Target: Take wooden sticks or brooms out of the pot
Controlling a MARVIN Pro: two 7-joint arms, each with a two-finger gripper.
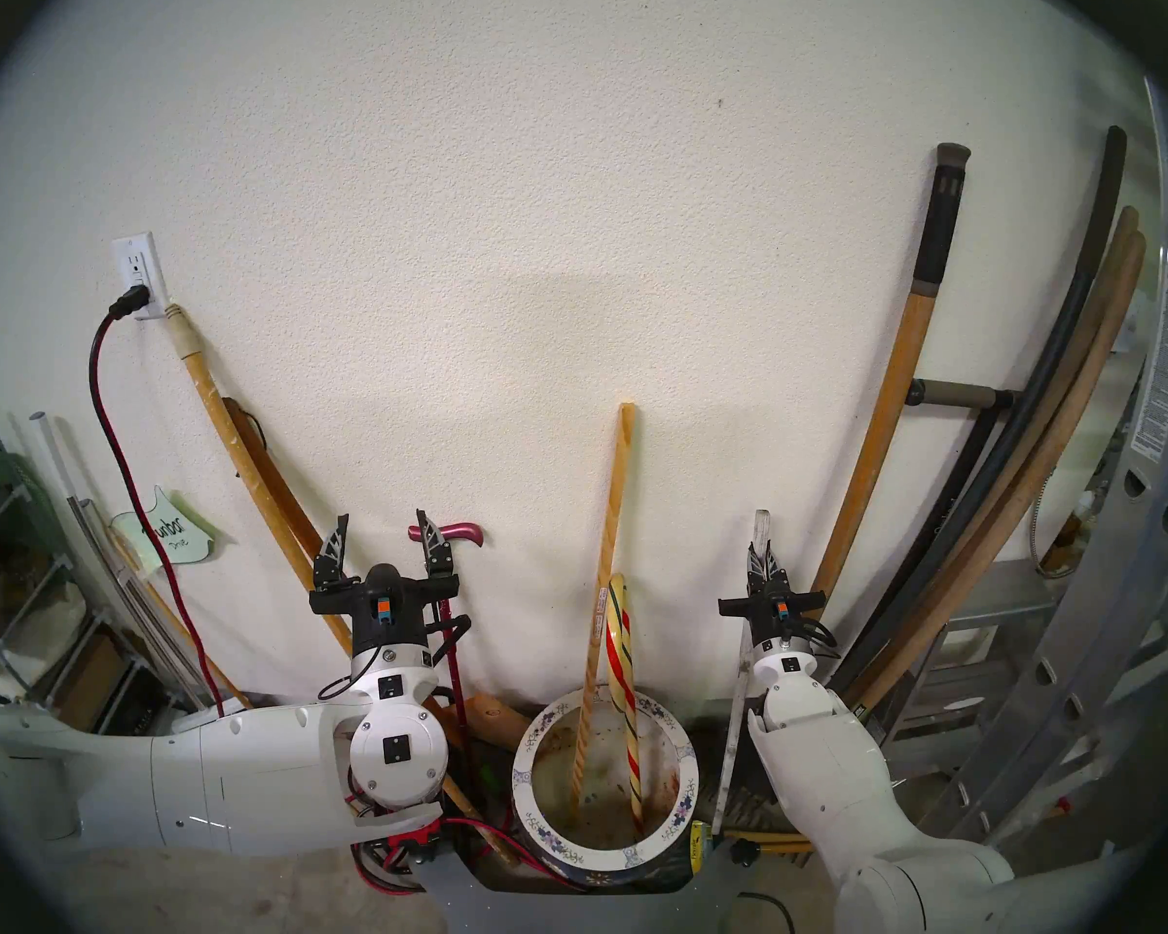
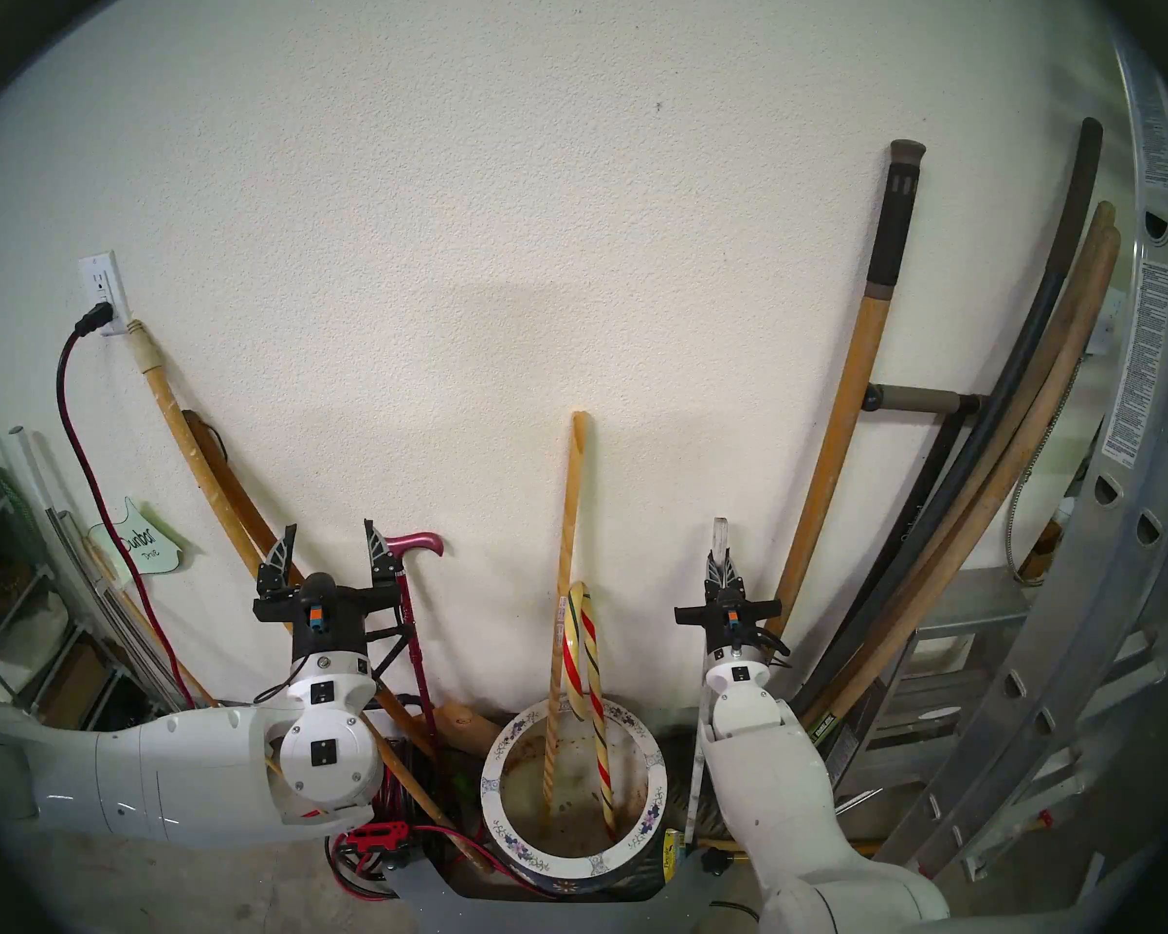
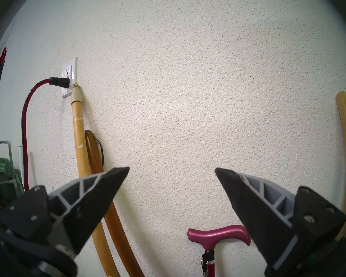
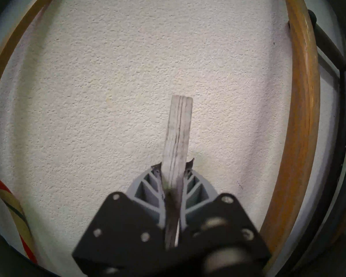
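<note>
Head-camera views show the thin grey-white slat (image 1: 760, 531) already out of the pot (image 1: 677, 815), clamped near its top between the closed fingers of the right gripper (image 1: 763, 562) and running almost upright down past the wrist, to the right of the pot's rim. Its lower end shows to the left of the right arm near the floor, though whether it touches down cannot be told. The right wrist view confirms the hold: the slat's weathered top (image 4: 178, 130) rises straight out from between the shut fingers (image 4: 158, 182) against the textured wall (image 4: 108, 70).

Two sticks are left inside the pot. The pale yellow wooden pole (image 1: 609, 548) leans back against the wall, and the cream hooked cane (image 1: 623, 676), striped red and green, stands just to its right with the hook at the top. Both long axes run near vertical, so a lift would likely have to go upward along them.

On the other side the left gripper (image 1: 387, 538) hangs with fingers spread wide and nothing between them, in front of the magenta walking cane (image 1: 456, 530) and the orange-brown tool handles (image 1: 244, 454). By the look of it the pole lies to the right of those open fingers, about midway between the two arms; the free left arm seems the likelier one to reach it next.
</note>
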